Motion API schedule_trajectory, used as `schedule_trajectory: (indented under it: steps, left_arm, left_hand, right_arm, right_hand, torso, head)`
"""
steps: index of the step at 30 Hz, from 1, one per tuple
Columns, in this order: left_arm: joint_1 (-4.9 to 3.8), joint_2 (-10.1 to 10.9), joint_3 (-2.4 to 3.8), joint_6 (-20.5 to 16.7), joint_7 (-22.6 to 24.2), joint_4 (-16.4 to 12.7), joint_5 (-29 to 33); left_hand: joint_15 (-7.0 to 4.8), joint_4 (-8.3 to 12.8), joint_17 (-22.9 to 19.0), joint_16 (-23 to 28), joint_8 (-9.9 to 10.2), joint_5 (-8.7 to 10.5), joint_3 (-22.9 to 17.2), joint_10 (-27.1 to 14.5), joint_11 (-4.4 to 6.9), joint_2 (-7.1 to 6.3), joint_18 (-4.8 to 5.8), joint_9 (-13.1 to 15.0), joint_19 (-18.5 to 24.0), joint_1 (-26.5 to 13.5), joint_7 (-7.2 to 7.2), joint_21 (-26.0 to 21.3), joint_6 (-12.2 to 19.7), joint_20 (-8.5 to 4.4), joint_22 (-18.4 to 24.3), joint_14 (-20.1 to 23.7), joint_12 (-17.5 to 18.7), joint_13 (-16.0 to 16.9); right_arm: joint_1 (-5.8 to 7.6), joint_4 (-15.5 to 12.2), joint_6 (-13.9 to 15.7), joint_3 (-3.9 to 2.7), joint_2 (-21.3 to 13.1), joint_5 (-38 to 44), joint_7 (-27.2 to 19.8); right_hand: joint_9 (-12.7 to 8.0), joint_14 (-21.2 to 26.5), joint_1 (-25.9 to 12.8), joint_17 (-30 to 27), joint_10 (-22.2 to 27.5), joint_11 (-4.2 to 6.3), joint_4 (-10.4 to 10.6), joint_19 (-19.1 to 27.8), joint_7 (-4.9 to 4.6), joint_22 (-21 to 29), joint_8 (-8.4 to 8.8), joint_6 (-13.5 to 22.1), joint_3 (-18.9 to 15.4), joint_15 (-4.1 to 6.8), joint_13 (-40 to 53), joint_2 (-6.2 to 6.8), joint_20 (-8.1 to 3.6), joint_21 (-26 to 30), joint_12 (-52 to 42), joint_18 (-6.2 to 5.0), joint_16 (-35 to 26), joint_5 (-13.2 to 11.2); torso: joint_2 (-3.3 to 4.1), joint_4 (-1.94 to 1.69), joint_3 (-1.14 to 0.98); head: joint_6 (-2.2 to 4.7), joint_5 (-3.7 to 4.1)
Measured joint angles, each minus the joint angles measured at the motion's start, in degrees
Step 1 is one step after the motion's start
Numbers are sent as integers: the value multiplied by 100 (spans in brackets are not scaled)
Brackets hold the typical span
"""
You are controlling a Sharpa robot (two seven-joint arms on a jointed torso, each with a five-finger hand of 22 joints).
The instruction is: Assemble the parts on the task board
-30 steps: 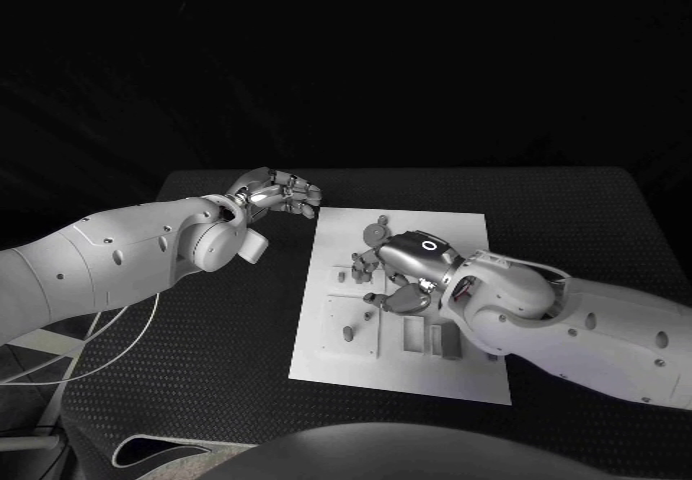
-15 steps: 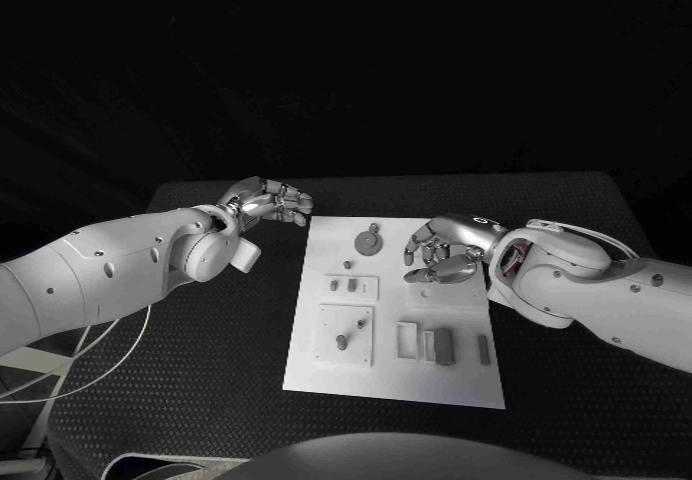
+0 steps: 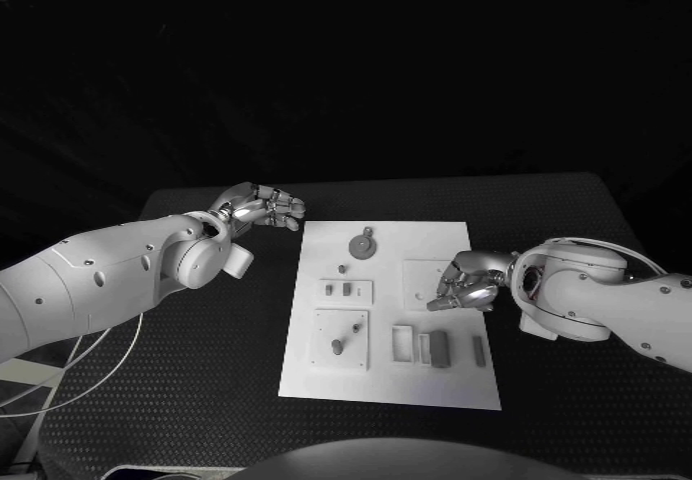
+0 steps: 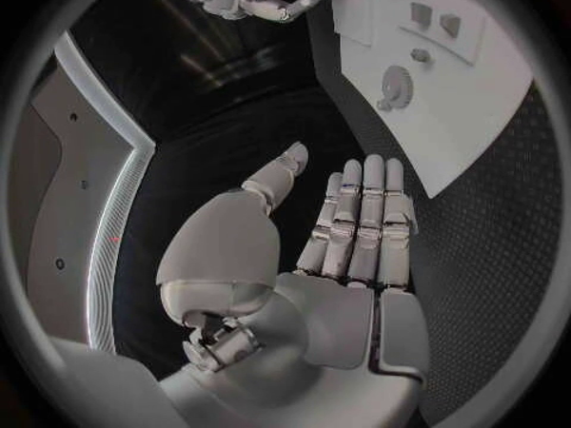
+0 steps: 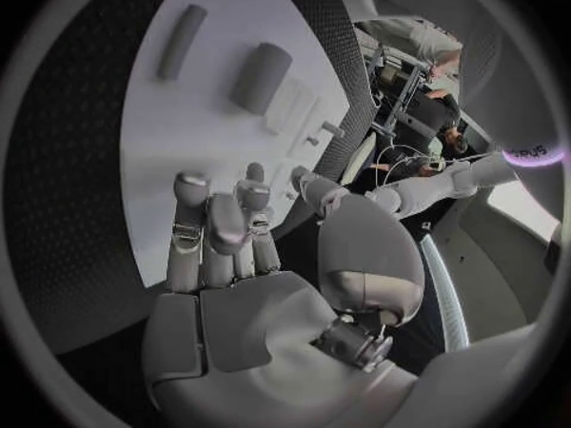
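1. Bench (image 3: 188,350) of black textured surface carries the white board (image 3: 397,385) at its middle, long side running away from the robot.
2. Left arm comes in from the left, bent at the wrist, and its left hand (image 3: 260,210) hovers over the bench just beyond the board's far left corner, not touching the board.
3. Left wrist view shows that hand (image 4: 345,228) holding nothing, fingers laid straight side by side, thumb set apart: released.
4. Right arm reaches in from the right, and the right hand (image 3: 469,283) sits over the board's right edge, fingers pointing inward and curled.
5. Right wrist view shows its fingers (image 5: 220,228) bent above the white plate with nothing between them and the thumb: empty, loosely curled.
6. Parts lie on the board: a round disc (image 3: 364,244) near the far edge, a small peg (image 3: 339,268), two small pieces (image 3: 343,290) on a raised square, a peg (image 3: 339,346) on a larger panel.
7. Blocks (image 3: 438,347) and a thin bar (image 3: 479,348) lie in a row toward the near right, apart from both hands.
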State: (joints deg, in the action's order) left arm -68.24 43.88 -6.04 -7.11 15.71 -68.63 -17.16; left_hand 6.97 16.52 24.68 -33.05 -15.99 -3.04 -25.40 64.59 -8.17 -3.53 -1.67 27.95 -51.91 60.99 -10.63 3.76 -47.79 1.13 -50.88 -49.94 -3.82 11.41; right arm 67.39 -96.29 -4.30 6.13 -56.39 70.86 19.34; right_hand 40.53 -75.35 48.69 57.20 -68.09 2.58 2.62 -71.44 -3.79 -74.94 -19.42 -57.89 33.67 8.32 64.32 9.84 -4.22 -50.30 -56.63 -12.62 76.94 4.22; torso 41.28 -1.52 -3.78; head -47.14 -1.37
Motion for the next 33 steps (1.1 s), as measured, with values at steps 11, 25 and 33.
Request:
schedule_trajectory:
  steps: [11,25,33]
  left_arm:
    - [0,-10,0,3,-1,24,2]
    - [1,-6,-1,6,-2,21,5]
    - [1,2,-1,7,-2,19,7]
  left_hand:
    - [0,-15,7,22,0,0,15,0,0,0,0,0,0,0,0,0,0,0,0,0,0,-5]
    - [14,-15,19,22,1,0,15,0,0,0,0,-4,0,0,0,0,0,0,5,-14,0,-5]
    - [14,-15,19,22,1,0,15,0,0,0,1,-4,0,0,0,0,0,0,5,-14,0,-4]
  right_arm:
    - [0,-51,-574,54,-107,-428,590]
    - [0,-121,-781,243,-87,-655,865]
    - [-39,-112,-825,319,23,-657,915]
  right_hand:
    - [39,0,-315,123,0,0,136,33,21,0,34,-21,-86,-2,86,-20,-32,-74,-84,9,128,0]
    - [78,-28,-648,185,-21,20,615,24,71,1,130,-72,61,47,123,378,-84,-149,-126,23,238,-133]
    - [101,-28,-642,185,-21,20,807,4,71,2,153,-73,128,48,135,542,-103,-173,-134,27,237,-133]
  torso:
    - [3,-4,6]
    - [13,-13,20]
    - [11,-16,19]
  head:
    - [19,55]
    - [2,71]
    - [-7,74]
